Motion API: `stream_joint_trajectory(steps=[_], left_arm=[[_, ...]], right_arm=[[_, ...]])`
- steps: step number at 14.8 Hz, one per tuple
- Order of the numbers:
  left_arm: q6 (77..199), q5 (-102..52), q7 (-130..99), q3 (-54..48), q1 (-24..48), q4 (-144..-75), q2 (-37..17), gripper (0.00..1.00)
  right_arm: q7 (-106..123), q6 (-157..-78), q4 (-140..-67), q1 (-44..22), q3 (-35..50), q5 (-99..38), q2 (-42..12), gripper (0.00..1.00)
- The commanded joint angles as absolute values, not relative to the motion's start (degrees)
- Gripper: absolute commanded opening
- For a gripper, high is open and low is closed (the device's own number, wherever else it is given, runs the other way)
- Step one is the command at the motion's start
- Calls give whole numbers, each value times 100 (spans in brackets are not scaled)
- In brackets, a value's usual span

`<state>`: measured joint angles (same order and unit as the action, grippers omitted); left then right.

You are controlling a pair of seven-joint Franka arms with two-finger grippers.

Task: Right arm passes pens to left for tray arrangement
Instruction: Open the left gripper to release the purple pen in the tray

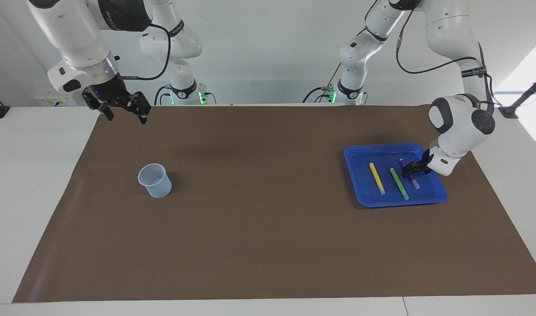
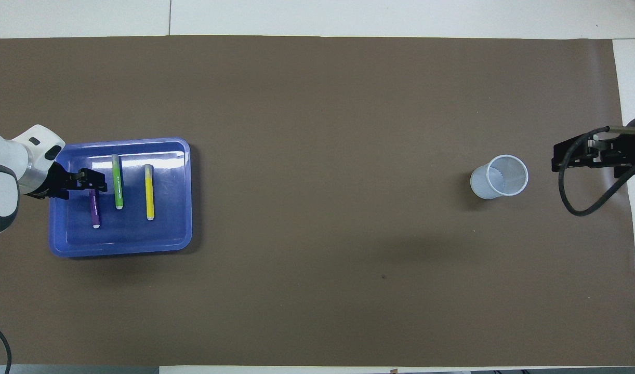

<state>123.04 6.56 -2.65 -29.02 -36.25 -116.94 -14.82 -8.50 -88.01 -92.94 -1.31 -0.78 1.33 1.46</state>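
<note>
The blue tray [image 1: 354, 180] [image 2: 120, 251] sits toward the left arm's end of the table. Three pens lie in it side by side: yellow [image 1: 376, 177] [image 2: 149, 192], green [image 1: 399, 183] [image 2: 118, 188] and purple [image 1: 415, 182] [image 2: 95, 210]. My left gripper [image 1: 409, 170] [image 2: 94, 181] hangs open just over the purple pen's end away from the robots, holding nothing. My right gripper [image 1: 124, 113] [image 2: 572, 155] is open and empty, raised over the mat's edge at the right arm's end.
A small translucent cup [image 1: 155, 180] [image 2: 499, 176] stands upright on the brown mat [image 1: 259, 210] toward the right arm's end, with nothing showing inside it. White tabletop borders the mat on most sides.
</note>
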Motion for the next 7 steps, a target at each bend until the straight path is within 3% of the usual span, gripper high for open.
stream_joint_trajectory(steps=[1, 7], left_arm=[[11648, 712, -272, -2900, -3534, -11182, -1468, 100], [11197, 703, -387, -2927, -3191, -10767, -1319, 100]], right_arm=[[-765, -8824, -9238, -105, -70, 88, 167, 100], [-747, -8789, -9158, -114, -70, 88, 149, 100]])
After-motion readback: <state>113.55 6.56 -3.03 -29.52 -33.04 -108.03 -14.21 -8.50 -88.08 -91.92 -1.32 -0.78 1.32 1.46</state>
